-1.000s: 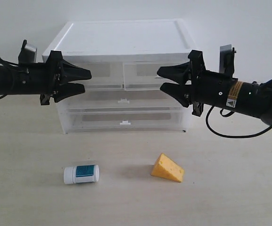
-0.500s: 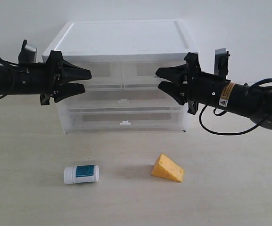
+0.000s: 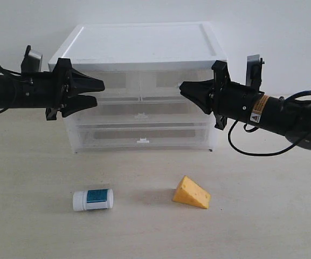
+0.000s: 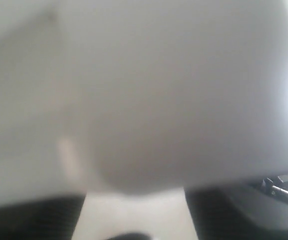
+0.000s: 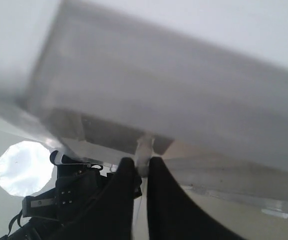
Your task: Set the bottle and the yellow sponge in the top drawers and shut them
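Note:
The white bottle (image 3: 92, 199) with its teal label lies on its side on the table, front left. To its right rests the yellow sponge (image 3: 191, 192), a cheese-shaped wedge. Behind them stands the cabinet (image 3: 144, 43) with both top drawers (image 3: 120, 86) pushed in. My left gripper (image 3: 98, 91) hovers open in front of the left top drawer, holding nothing; its wrist view is a blur with only dark fingers (image 4: 31, 220) showing. My right gripper (image 3: 182, 88) is shut on the white tab handle (image 5: 144, 150) of the right top drawer, fingers (image 5: 126, 175) pinching it.
Two full-width lower drawers (image 3: 142, 135) sit shut below the top ones. The right arm's cable (image 3: 252, 151) loops down beside the cabinet. The pale wooden table (image 3: 263, 216) stretches out in front.
My right gripper has edged left to the right top drawer's handle and gone from open to shut on it. The left arm, bottle and sponge have not moved.

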`<state>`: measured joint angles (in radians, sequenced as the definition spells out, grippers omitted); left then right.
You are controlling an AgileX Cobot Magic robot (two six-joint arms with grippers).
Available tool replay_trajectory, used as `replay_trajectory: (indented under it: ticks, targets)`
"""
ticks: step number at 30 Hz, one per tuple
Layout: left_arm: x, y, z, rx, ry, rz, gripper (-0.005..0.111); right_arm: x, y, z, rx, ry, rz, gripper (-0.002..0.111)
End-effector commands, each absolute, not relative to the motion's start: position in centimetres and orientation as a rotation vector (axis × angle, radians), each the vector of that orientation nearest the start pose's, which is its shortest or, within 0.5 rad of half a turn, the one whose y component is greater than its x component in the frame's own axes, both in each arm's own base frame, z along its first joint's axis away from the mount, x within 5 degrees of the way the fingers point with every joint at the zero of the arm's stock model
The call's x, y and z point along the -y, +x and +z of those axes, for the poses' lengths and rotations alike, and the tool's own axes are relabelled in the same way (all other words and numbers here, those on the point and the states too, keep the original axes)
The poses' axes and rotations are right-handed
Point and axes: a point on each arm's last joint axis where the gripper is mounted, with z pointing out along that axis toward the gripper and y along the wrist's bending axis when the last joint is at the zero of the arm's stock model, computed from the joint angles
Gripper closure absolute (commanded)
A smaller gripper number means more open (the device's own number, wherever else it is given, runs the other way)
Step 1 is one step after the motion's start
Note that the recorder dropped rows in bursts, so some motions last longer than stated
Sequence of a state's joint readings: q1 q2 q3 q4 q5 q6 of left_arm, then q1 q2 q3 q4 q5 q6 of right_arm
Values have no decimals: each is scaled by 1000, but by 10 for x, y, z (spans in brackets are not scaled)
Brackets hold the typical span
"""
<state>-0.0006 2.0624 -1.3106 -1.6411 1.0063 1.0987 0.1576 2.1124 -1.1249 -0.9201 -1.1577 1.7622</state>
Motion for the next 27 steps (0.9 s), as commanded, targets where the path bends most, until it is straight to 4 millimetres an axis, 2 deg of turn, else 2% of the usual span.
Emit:
replay_trajectory:
  ticks: [1, 16, 20, 27]
  targets:
    - [71, 432, 192, -2105, -115, -1313, 53, -130, 396, 173, -1772, 167, 1733, 108]
    - [70, 433, 191, -2111, -120, -1288, 53, -132, 390, 168, -1830, 150, 1752, 108]
    - [70, 433, 191, -2111, -116, -1286, 53, -130, 382, 163, -1835, 165, 1731, 108]
    - [70, 433, 190, -2121, -101, -1279, 53, -128, 367, 171, -1847, 140, 1717, 108]
